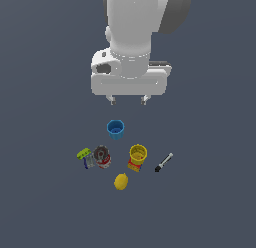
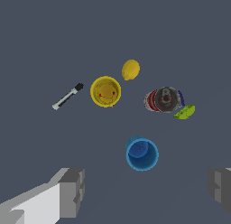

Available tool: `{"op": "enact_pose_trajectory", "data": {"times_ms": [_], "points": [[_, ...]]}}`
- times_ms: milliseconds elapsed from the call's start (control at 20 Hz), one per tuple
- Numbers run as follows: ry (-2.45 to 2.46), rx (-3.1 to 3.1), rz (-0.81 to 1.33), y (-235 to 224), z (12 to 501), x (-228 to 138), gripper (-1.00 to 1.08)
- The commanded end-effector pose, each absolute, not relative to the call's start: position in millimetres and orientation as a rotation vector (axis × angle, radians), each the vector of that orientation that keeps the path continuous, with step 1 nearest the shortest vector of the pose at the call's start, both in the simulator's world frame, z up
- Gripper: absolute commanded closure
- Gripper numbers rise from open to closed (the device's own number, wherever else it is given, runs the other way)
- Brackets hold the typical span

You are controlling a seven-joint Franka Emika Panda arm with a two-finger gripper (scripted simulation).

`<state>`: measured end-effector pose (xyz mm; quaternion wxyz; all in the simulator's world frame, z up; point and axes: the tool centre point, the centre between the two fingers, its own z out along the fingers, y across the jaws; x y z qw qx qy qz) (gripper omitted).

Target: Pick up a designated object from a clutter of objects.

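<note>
Can (image 1: 102, 156): small upright cylinder, red-and-white label, dark grey metal top; at the exterior view's left of the clutter, touching a green-blue tool (image 1: 85, 156).
Fingers (image 1: 112, 99): spread wide, empty, high above worktop (image 1: 210, 202).
Cup (image 1: 115, 129): blue, open, smooth.

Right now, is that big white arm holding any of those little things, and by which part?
Nothing is held. The gripper hangs above the clutter with its jaws apart and empty; the red and white can stands untouched on the floor.

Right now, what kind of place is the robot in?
Probably a computer-simulated test scene, not a real room: a plain dark grey floor, a blocky white robot arm, and small items like a blue cup.
</note>
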<state>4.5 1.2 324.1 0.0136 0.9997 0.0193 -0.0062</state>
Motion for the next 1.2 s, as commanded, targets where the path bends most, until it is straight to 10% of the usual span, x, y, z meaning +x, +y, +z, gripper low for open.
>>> {"op": "enact_pose_trajectory", "data": {"times_ms": [0,1150], "points": [[0.060,3.114,-0.019,1,324,4,-0.92],[0.126,3.084,-0.041,-10,304,10,-0.92]]}}
